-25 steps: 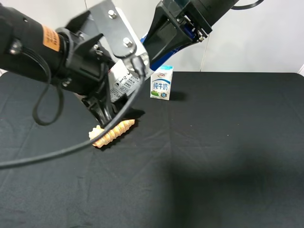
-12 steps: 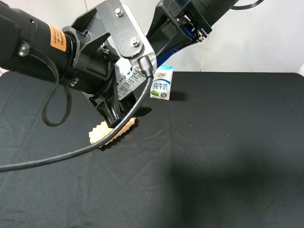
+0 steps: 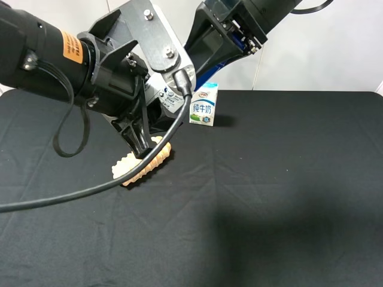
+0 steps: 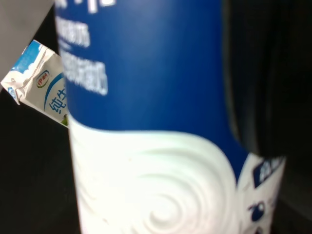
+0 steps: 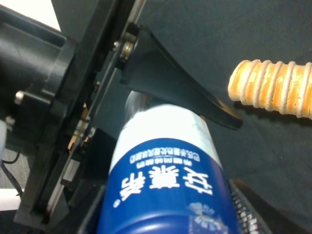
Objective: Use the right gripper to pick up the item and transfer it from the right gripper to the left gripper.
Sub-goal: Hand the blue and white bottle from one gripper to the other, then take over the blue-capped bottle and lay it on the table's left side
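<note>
The right pincer (image 3: 202, 60) clasped the bottle (image 5: 165, 190) at upper centre. The left pincer (image 3: 148, 136) flanked it; I could not tell whether it gripped.

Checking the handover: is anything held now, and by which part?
The bottle, at its blue part, in the right gripper; whether the left gripper grips too is unclear.
</note>
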Robot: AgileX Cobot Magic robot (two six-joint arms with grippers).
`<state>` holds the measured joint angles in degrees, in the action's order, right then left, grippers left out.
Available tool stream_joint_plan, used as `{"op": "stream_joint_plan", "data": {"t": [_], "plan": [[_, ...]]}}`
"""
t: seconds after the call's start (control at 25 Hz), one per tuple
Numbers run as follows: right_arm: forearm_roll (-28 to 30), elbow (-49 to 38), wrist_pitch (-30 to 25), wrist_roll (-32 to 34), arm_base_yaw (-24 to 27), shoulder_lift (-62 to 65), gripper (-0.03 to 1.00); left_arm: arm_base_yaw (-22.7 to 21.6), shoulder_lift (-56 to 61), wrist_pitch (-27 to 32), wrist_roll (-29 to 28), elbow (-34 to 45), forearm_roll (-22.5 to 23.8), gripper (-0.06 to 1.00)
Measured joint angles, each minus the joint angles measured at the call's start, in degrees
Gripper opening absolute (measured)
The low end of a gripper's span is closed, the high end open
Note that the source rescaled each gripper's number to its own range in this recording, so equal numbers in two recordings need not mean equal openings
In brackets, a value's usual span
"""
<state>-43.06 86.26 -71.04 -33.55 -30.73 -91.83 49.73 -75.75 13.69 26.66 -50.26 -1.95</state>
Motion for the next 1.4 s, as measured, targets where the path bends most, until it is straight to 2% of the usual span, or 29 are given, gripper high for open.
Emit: {"op": "stream_joint_plan", "data": {"t": [0.28,0.32,0.36,0.4,0.44,0.52,0.68,1.04,1.4], "plan": [[0.5,0.0,0.0,1.6,0.0,0.1,0.02,0.0,0.0,-0.4,0.0,0.0,0.0,0.07],[0.6,0.0,0.0,2.2,0.0,0.1,0.1,0.0,0.0,-0.4,0.0,0.0,0.0,0.07],[0.6,0.1,0.5,3.0,0.0,0.2,0.39,0.0,0.0,-0.5,-0.1,0.0,-0.1,0.07],[0.8,0.1,0.9,3.5,0.0,0.2,0.61,0.1,0.0,-0.4,0.0,0.0,-0.3,0.07],[1.3,0.1,0.9,3.7,0.0,0.3,0.77,0.1,-0.1,-0.4,0.0,0.0,-0.3,0.07],[1.7,0.1,1.0,3.8,0.0,0.3,0.92,0.1,-0.1,-0.4,0.0,0.0,-0.3,0.07],[2.1,0.1,1.0,3.9,0.0,0.3,0.99,0.1,-0.1,-0.4,0.0,0.0,-0.4,0.07],[4.6,0.1,1.0,6.1,0.0,0.5,1.0,0.1,-0.1,-0.5,0.0,0.0,-0.5,0.07],[9.8,0.1,1.1,9.1,0.0,4.8,1.0,0.1,-0.1,-1.1,0.0,0.0,-0.5,0.07]]}}
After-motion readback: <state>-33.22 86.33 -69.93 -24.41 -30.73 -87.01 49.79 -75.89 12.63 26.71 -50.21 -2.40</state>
